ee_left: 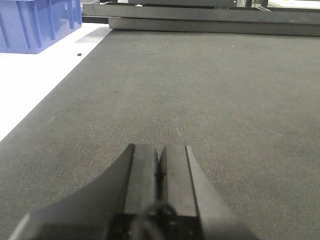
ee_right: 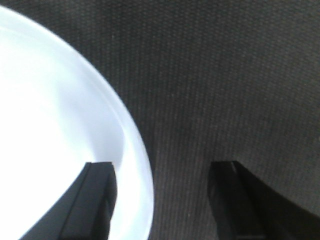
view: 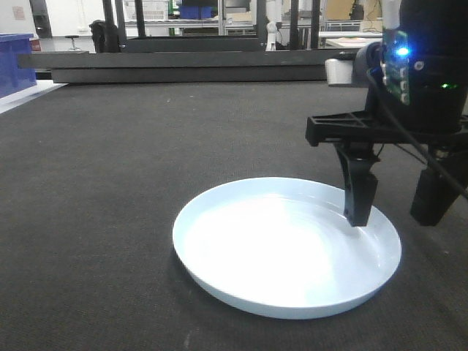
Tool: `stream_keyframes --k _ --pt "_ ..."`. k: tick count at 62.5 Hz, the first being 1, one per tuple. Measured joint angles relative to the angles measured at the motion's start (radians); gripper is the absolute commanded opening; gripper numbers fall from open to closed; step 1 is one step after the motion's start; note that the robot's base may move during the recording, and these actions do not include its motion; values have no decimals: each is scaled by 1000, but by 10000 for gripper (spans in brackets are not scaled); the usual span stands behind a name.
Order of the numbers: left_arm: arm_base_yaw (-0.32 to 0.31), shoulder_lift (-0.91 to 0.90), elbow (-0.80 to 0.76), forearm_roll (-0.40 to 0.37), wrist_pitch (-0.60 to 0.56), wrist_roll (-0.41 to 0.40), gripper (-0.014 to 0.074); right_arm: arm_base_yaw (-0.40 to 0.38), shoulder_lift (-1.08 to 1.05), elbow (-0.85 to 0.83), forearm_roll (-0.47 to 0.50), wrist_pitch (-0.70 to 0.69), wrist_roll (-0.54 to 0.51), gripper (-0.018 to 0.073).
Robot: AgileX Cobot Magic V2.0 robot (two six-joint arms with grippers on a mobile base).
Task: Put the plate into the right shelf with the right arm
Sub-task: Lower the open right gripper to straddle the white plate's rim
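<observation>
A pale blue-white round plate (view: 285, 245) lies flat on the dark table mat. My right gripper (view: 395, 216) is open and points down over the plate's right rim. One finger (view: 360, 197) is inside the plate, the other (view: 433, 196) is outside over the mat. In the right wrist view the rim (ee_right: 137, 165) runs between the two fingers, and the gripper (ee_right: 162, 172) is spread wide around it. My left gripper (ee_left: 160, 155) is shut and empty, low over bare mat. Shelving shows in the background, beyond the table's back edge.
A blue plastic bin (ee_left: 37, 22) stands on a white surface at the far left (view: 14, 62). Dark metal frame bars (view: 183, 69) run along the table's back edge. The dark mat (view: 110, 183) stretches left of the plate.
</observation>
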Motion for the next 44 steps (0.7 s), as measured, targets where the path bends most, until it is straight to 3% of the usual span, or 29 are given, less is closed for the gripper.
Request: stream_keyframes --k 18,23,44 --pt "0 0 0 0 0 0 -47 0 33 -2 1 -41 21 503" --pt "0 0 0 0 0 0 -47 0 35 -2 1 -41 23 463" --pt "0 0 0 0 0 0 -47 2 37 -2 23 -45 23 39"
